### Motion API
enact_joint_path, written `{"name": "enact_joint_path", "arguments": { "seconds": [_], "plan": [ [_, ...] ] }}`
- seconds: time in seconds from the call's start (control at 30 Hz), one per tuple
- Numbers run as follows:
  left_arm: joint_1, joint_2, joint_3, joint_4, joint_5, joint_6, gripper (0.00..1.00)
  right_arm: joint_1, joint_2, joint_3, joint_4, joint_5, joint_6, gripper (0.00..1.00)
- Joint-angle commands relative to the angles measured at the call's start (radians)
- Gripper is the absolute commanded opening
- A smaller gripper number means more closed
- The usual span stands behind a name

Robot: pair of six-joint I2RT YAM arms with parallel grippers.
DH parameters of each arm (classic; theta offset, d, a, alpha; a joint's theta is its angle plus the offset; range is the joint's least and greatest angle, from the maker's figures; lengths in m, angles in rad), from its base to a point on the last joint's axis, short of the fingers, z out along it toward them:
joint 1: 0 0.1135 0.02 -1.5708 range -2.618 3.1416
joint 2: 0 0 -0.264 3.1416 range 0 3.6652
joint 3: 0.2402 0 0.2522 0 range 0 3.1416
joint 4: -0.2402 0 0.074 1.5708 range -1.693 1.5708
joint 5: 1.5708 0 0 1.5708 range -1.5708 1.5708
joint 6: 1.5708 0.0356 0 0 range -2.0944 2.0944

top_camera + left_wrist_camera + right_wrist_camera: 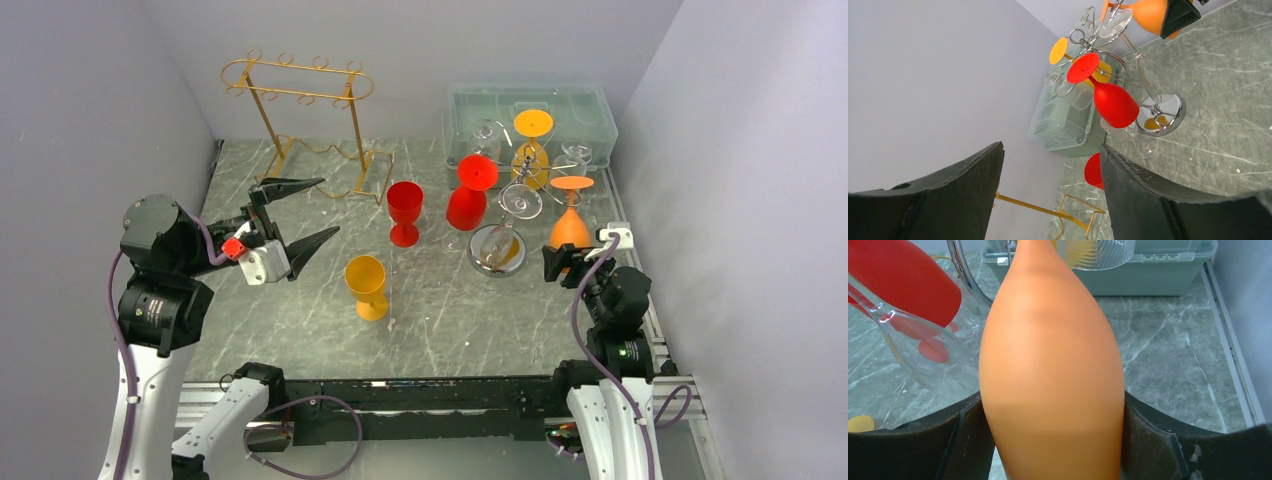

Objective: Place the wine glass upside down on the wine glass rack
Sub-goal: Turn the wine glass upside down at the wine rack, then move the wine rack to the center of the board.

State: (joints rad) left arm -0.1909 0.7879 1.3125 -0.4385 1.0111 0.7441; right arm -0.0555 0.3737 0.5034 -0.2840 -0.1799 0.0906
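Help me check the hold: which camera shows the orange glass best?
Right wrist: the orange glass fills the picture, both fingers pressed against its bowl. The top view shows it small and upside down; the left wrist catches only a piece at the upper edge.

One opaque orange wine glass [570, 228], inverted with foot uppermost, located right of centre in the overhead view, just right of the chrome rack [486, 259], held in the right gripper; seating on an arm unconfirmed.

Nothing legible anywhere: no lettering, label, brand or number on the orange wine glass [1048, 365], chrome rack [497, 250], gold rack [377, 170] or plastic bin [600, 125].
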Motion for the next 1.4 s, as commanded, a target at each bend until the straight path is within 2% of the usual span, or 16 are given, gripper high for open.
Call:
{"name": "enact_joint_path", "arguments": {
  "seconds": [0.0, 0.1, 0.13, 0.17, 0.23, 0.27, 0.43, 0.77, 1.03, 1.17, 1.37],
  "plan": [
    [0.002, -0.004, 0.000, 0.007, 0.000, 0.011, 0.75, -0.001, 0.009, 0.012, 0.018, 0.014, 0.020, 0.43],
    [0.002, -0.004, 0.000, 0.007, 0.000, 0.011, 0.75, -0.001, 0.008, 0.014, 0.013, 0.017, 0.022, 0.45],
    [0.002, -0.004, 0.000, 0.007, 0.000, 0.011, 0.75, -0.001, 0.009, 0.015, 0.011, 0.013, 0.022, 0.50],
    [0.002, -0.004, 0.000, 0.007, 0.000, 0.011, 0.75, -0.001, 0.009, 0.016, 0.011, 0.010, 0.023, 0.61],
    [0.002, -0.004, 0.000, 0.007, 0.000, 0.011, 0.75, -0.001, 0.010, 0.019, 0.010, 0.007, 0.019, 0.89],
    [0.002, -0.004, 0.000, 0.007, 0.000, 0.011, 0.75, -0.001, 0.010, 0.021, 0.007, 0.009, 0.018, 0.95],
    [0.002, -0.004, 0.000, 0.007, 0.000, 0.011, 0.75, -0.001, -0.002, 0.023, 0.005, 0.041, 0.026, 1.00],
    [0.002, -0.004, 0.000, 0.007, 0.000, 0.011, 0.75, -0.001, -0.046, 0.090, -0.042, 0.042, 0.015, 1.00],
    [0.002, -0.004, 0.000, 0.007, 0.000, 0.011, 0.75, -0.001, -0.084, 0.408, -0.272, -0.093, -0.014, 0.96],
    [0.002, -0.004, 0.000, 0.007, 0.000, 0.011, 0.75, -0.001, 0.022, 0.637, -0.327, -0.143, 0.030, 0.89],
    [0.002, -0.004, 0.000, 0.007, 0.000, 0.011, 0.75, 0.008, 0.362, 0.916, -0.333, -0.163, 0.112, 0.71]
  ]
}}
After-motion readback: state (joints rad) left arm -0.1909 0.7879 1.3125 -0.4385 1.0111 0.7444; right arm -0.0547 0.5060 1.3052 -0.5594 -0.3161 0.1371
